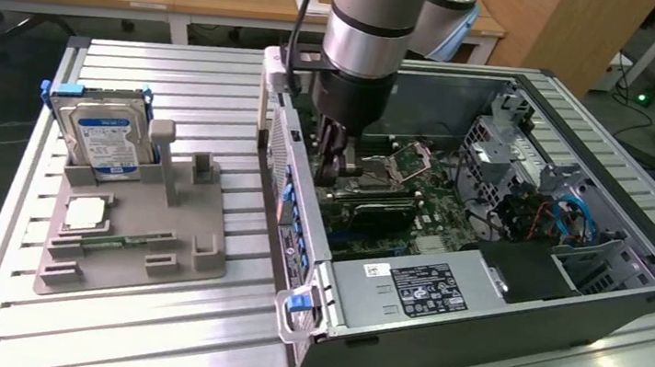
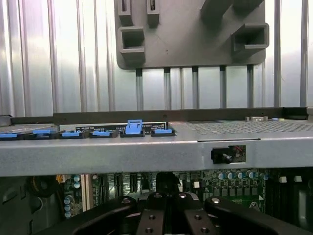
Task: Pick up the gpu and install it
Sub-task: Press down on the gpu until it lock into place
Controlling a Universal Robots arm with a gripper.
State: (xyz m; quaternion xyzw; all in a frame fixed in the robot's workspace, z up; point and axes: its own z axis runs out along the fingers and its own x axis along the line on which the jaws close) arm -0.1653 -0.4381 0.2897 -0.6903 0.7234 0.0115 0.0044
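Reaching down into the open computer case [image 1: 470, 348], the gripper [image 1: 335, 171] hangs low over the motherboard [image 1: 441, 217], close to the case wall nearest the exterior view's left. Just beside it, toward the exterior view's right, a dark flat card that looks like the gpu [image 1: 376, 209] lies across the board among the slots. Whether the gripper touches it is hidden by the arm, and I cannot tell whether the gripper is closed on anything.

Also inside the case are a boxy power supply [image 1: 415, 288] with a black label at the near end and a metal drive cage [image 1: 549, 186] with blue cables [image 1: 573, 221] on the far side.

In the wrist view the gripper [image 2: 166, 196] sits below the case's grey rim [image 2: 146, 152], where a row of blue clips [image 2: 134, 127] stands.

On the ribbed metal table [image 1: 191, 85], well apart from the case, a grey holder [image 1: 170, 263] carries a hard drive [image 1: 106, 142] standing upright, a small square chip [image 1: 86, 213] lying flat, and a narrow green memory stick [image 1: 124, 240].
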